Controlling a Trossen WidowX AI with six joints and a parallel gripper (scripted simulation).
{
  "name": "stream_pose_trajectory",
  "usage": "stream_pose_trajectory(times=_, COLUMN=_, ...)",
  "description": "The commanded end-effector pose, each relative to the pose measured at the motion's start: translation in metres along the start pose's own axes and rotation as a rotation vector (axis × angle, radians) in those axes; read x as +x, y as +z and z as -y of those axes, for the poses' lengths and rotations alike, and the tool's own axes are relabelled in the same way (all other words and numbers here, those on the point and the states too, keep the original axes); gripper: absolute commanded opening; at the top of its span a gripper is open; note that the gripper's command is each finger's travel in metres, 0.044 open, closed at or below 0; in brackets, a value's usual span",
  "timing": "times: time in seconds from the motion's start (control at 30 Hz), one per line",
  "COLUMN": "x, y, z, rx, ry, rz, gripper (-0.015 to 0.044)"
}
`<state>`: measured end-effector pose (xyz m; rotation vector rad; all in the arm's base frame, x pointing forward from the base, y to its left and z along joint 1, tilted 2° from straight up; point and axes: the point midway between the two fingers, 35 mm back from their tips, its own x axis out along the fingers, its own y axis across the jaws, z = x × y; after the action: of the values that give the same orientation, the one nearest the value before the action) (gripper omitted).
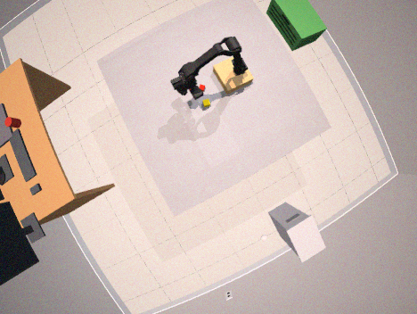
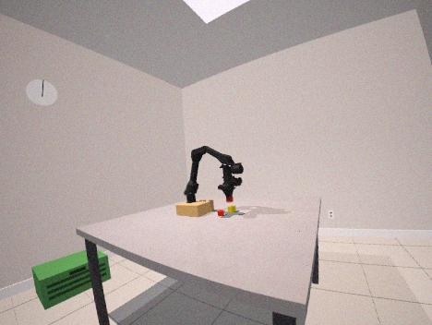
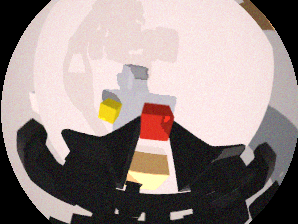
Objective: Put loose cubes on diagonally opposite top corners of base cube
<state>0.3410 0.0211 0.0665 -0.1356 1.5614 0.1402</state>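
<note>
Tool (image 2: pixel 229 198) is clamped on a red cube (image 2: pixel 229 198), held above the surface (image 2: pixel 258 249). It looks small, rigid and probably light; flat opposite faces are the sensible hold, as now. Below the tool sit a second red cube (image 2: pixel 221 212) and a yellow cube (image 2: pixel 232 209), both plain and sharp-edged.

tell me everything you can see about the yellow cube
The yellow cube is small, plain and matte, with flat faces and sharp edges and no markings. It sits flat on the grey table top, in front of the tan block that carries the arm. Nothing grips it. A grey shadow lies right beside it. The gripper, jaws shut on a red cube, hangs above, apart from it.
</note>
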Motion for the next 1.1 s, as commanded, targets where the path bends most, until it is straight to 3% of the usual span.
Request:
stream_pose_trajectory(times=0.0, x=0.004, y=-0.002, z=-0.016, rx=-0.06, ry=0.007, rz=-0.004, gripper=0.0105)
stream_pose_trajectory(times=1.07, x=0.021, y=-0.02, z=-0.112, rx=-0.434, ry=0.018, rz=-0.004, gripper=0.0105)
